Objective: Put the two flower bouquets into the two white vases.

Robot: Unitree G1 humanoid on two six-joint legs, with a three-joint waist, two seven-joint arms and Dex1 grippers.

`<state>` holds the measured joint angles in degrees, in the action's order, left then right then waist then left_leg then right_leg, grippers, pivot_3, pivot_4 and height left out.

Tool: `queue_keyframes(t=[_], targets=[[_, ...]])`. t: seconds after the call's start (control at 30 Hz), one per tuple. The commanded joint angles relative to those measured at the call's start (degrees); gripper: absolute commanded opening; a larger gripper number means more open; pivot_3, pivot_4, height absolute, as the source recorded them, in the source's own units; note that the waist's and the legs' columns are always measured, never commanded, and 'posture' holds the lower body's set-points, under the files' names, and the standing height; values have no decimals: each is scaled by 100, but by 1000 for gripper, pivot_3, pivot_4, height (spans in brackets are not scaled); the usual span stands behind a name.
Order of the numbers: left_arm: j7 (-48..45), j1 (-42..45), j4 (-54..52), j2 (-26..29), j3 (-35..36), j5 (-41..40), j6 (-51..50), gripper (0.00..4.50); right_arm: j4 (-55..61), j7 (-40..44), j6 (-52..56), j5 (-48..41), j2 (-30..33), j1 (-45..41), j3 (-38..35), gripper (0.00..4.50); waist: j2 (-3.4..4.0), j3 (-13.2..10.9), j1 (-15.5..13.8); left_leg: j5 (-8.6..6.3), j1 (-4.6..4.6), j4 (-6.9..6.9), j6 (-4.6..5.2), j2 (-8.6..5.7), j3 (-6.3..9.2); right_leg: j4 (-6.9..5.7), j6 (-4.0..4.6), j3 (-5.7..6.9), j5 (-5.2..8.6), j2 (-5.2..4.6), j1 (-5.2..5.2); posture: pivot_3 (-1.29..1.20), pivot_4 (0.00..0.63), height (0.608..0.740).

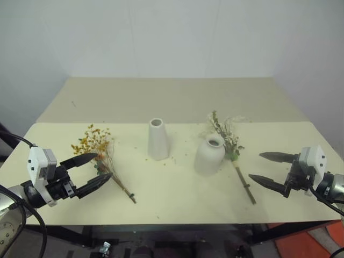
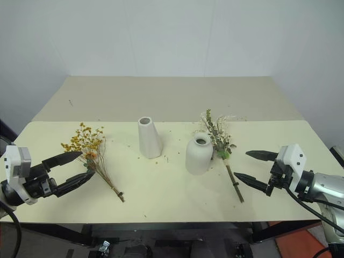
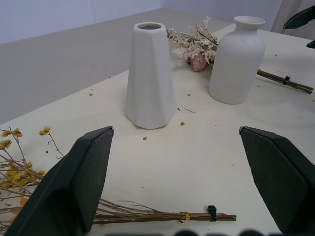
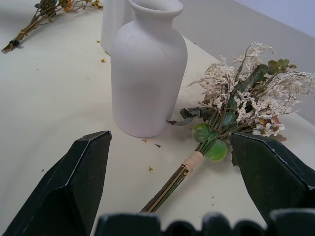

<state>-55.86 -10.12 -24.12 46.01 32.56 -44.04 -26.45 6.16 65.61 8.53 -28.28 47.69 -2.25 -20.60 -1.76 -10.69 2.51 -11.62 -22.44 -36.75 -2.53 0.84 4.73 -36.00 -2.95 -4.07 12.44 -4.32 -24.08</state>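
The left end effector (image 1: 91, 169) is hanging wide open and empty, the yellow bouquet (image 1: 97, 145) lying just beside its fingers on the desk (image 1: 172, 102); the right end effector (image 1: 269, 169) is gaping empty too, the rose bouquet (image 1: 228, 140) lying near it beside the round vase (image 1: 209, 155), the tall vase (image 1: 158, 138) standing beyond

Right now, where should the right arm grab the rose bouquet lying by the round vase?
Grip the rose bouquet on its bare stems just below the tan wrap, coming from above with the right gripper fingers straddling the stems. It lies flat, stems toward the robot, head against the round vase, so the stem end is probably clearest.
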Motion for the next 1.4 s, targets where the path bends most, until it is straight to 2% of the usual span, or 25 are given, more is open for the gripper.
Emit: queue_keyframes(t=[0.03,0.33,0.53,0.63,0.7,0.77,0.87,0.93,1.07,1.23,1.33,1.4], targets=[[-25,6,-98,9,36,-11,79,4472,89,-12,-144,-35,41,-39,-114,4500,0,0,0,0,0,0,0,0,0,0,0,0,0,0,0,0,150,740],[27,23,-117,2,-28,2,20,4472,74,21,-169,-30,71,-41,-112,4500,0,0,-1,0,0,0,0,0,0,0,0,0,0,0,0,0,150,740],[1269,338,-711,433,-420,53,-1261,4472,53,-4,-167,-3,57,-93,-72,4500,-1,0,-4,0,1,0,0,0,0,-2,-3,0,-2,0,2,0,150,740],[2336,984,-1238,818,-934,274,-2301,4472,92,-66,-159,0,-37,-130,23,4500,-4,-2,-31,0,2,-1,0,-1,0,-4,-23,0,-13,-1,2,0,150,740],[2892,1572,-1341,845,-1046,-66,-3113,4472,111,-99,-169,11,-88,-148,84,4500,-5,-2,-16,0,2,-1,0,-1,0,-4,-31,0,-18,0,4,0,150,740],[3477,2404,-1159,677,-998,-672,-4260,4472,95,-112,-190,13,-119,-178,117,4500,-5,-3,-8,0,2,-1,0,-1,0,-5,-36,0,-20,1,2,0,150,740],[3891,3802,-696,596,-1162,-863,-6136,4472,49,-141,-230,44,-168,-256,174,4500,-9,-5,-3,0,2,-1,0,-2,1,-10,-40,1,-22,2,2,0,150,740],[4349,4387,-195,458,-1237,-1075,-6578,4472,40,-157,-238,52,-194,-292,199,4500,-8,-4,26,0,6,-4,0,-4,2,-8,-43,0,-24,3,6,0,150,740],[5765,5191,1152,586,-1832,-2178,-6605,4472,47,-176,-240,68,-227,-343,251,4500,-9,-5,43,0,9,-1,1,-2,3,-12,-43,-1,-23,4,3,0,150,740],[7602,5870,2471,964,-2638,-4216,-6605,4472,-4,-191,-241,80,-223,-452,319,4500,-14,-7,28,0,7,-2,0,-4,3,-12,-44,-2,-23,1,1,0,150,740],[8429,6007,2715,1764,-3550,-6056,-6264,4472,-49,-188,-258,94,-231,-501,360,4500,-16,-9,32,0,-1,-1,0,-4,4,-16,-44,-3,-23,0,-8,0,150,740],[8649,5912,2575,2281,-4117,-6801,-5927,4472,-104,-190,-278,119,-249,-552,405,4500,-16,-10,36,-3,1,0,-4,-4,3,-14,-44,-8,-23,-1,-10,0,150,740]])
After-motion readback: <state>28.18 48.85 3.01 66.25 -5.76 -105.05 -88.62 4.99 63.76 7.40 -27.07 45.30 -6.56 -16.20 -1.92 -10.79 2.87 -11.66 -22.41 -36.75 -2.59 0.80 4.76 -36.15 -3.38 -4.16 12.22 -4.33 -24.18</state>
